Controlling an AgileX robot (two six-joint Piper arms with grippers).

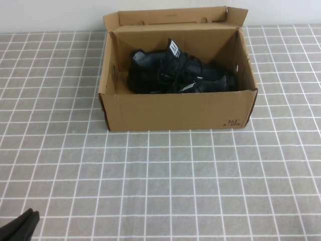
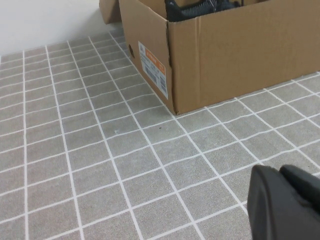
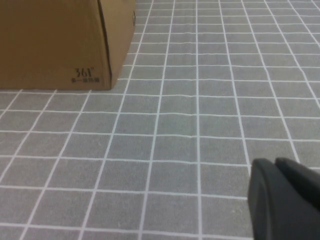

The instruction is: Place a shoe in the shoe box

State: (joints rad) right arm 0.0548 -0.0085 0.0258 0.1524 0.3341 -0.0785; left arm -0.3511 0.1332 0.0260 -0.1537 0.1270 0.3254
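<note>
The brown cardboard shoe box (image 1: 175, 111) stands open at the far middle of the table, its flap lid up at the back. Two black sneakers lie inside it, close together. The shoe (image 1: 200, 83) with silvery side stripes lies along the front wall. Its mate (image 1: 160, 60), with an upright white-logo tongue tag, lies behind it. My left gripper (image 1: 22, 226) is shut and empty at the near left corner, far from the box; it also shows in the left wrist view (image 2: 280, 172). My right gripper (image 3: 275, 165) is shut and empty, out of the high view, low over the table right of the box (image 3: 50, 40).
The table (image 1: 165, 186) is covered with a grey cloth with a white grid. The box's left end carries a white and orange label (image 2: 152, 67). A white wall runs behind the box.
</note>
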